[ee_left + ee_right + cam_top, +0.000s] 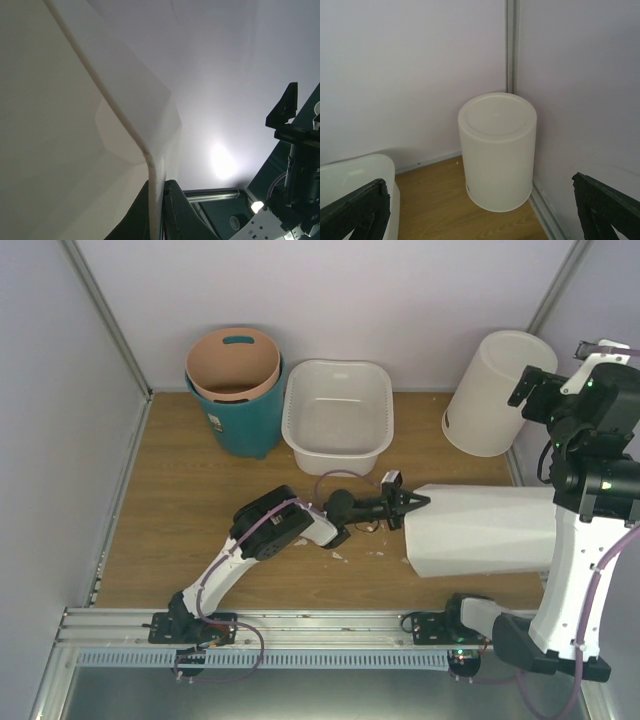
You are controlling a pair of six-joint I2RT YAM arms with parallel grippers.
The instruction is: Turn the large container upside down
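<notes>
— When we look from above, what is the room like?

— It has a wooden counter [190, 510], closed by pale walls [380, 290] on three sides, and a metal rail [330, 625] runs along the near edge. At the back left stands a teal bin [245, 430] with a tan bin [225, 360] set inside it. Just beside them is the large container [338, 420], upright with the open side up, and it is empty. In the far right corner a round white bin [495, 395] stands bottom up. Nearer to us an octagonal white bin [490, 530] lies on its side, its mouth toward the left. The left pincer [410, 503] is closed on the rim of this mouth. The right arm [572, 550] stands raised at the right side.

— What does the left wrist camera show?

— It shows the thin white rim very close, with the dark fingers [180, 215] pressed on both sides of it. Behind it are the pale wall and a part of the other arm.

— And the right wrist camera?

— The right pincer [479, 200] is spread wide and holds nothing. Between its fingers I see the round bin in the corner, its flat bottom on top. At the lower left, one rounded corner of the large container comes into view.
</notes>
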